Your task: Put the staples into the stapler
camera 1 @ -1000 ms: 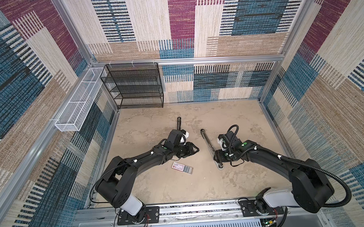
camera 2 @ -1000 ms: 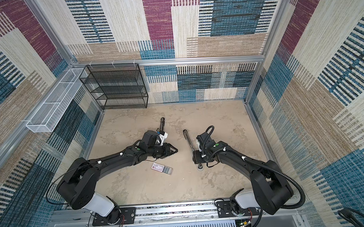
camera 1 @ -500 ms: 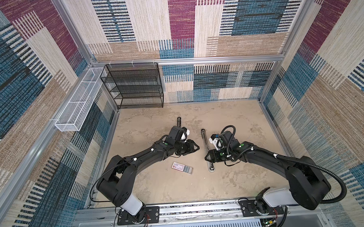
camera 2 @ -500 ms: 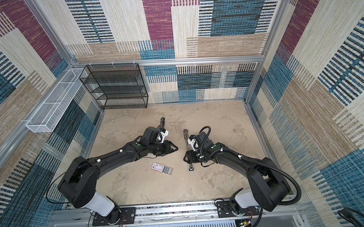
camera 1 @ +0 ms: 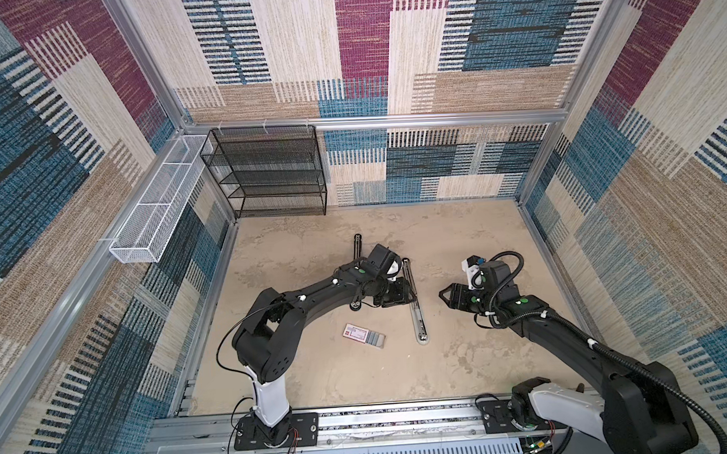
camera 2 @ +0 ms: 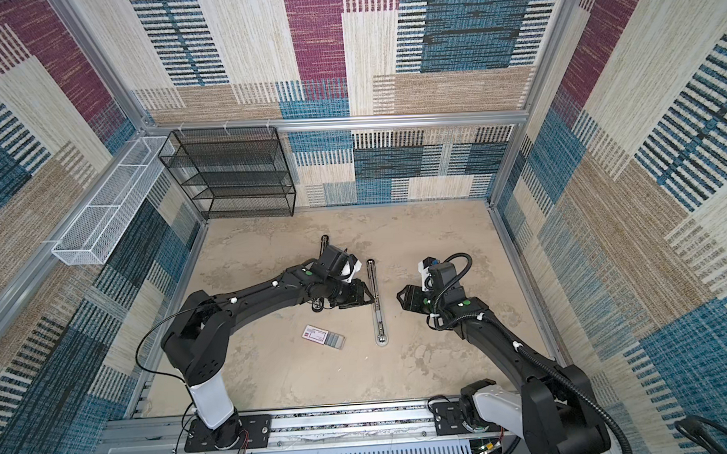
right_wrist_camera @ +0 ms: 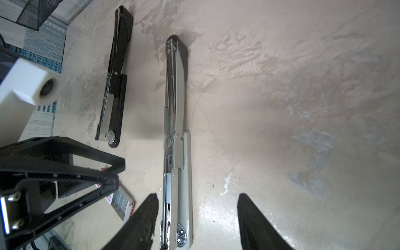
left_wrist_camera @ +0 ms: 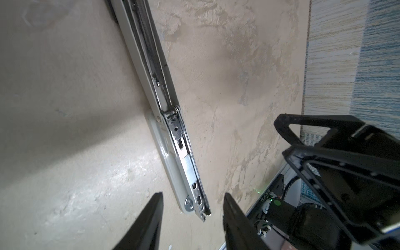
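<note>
A long grey stapler [camera 1: 414, 301] lies opened flat on the table in both top views, with a short ribbed metal strip [right_wrist_camera: 167, 187] in its channel. The staples [camera 1: 363, 335] sit in a small white box with a red mark, left of the stapler's near end [right_wrist_camera: 123, 203]. My left gripper [camera 1: 401, 295] is open beside the stapler's left side. In the left wrist view the stapler's tip [left_wrist_camera: 201, 207] shows between its fingers, untouched. My right gripper [camera 1: 445, 296] is open and empty, off to the stapler's right [right_wrist_camera: 197, 201].
A black stapler [right_wrist_camera: 114, 86] [camera 1: 357, 245], also opened flat, lies left of the grey one and is partly under my left arm. A black mesh shelf [camera 1: 268, 173] stands at the back left, and a white wire basket [camera 1: 157, 214] hangs on the left wall.
The grey stapler's near end swung left. My right gripper then left it and pulled back to the right. My left gripper shifted right, up to the stapler.
</note>
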You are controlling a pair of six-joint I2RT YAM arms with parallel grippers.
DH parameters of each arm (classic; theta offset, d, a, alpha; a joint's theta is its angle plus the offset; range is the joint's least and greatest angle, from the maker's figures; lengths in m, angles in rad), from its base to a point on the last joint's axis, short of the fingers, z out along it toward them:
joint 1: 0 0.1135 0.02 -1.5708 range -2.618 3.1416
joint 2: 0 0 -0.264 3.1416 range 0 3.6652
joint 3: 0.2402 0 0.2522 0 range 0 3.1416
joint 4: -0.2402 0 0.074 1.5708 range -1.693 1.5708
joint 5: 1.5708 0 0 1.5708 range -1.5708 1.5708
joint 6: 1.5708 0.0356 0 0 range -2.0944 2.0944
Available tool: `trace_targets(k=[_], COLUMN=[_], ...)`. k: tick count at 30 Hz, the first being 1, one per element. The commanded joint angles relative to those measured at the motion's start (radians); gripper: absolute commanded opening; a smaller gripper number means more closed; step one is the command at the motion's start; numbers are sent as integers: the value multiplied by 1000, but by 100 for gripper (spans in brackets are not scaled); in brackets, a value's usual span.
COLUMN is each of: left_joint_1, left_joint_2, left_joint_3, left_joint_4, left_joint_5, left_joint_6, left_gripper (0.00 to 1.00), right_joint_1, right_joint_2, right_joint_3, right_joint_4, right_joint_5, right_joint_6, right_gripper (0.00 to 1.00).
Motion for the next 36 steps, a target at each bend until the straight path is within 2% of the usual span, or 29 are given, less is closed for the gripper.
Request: trace_targets(k=[1,15,21,28,36], left_joint_1=[-20,-99,-110,-114,-116], left_joint_2=[52,325,396,439,514], left_joint_3=[76,452,546,606,745], left_joint_4=[-146,-469,-533,-541,-539], left_joint_5=[-87,-300,-339,-369,-358], left_joint_6=[53,120,155,263,446], left_gripper=[48,46,38,30,27], right_joint_1=[-7,-14,-16,-28,-60], right_joint_2=[4,46,51,70,99], right_joint_3=[-10,-34,-53,-69,-77], right_joint_4=[75,141,156,187,227], right_joint_5=[11,28,42,66,87], right_joint_6=[18,17,19,28,47], right_gripper=[62,62,62,62,62])
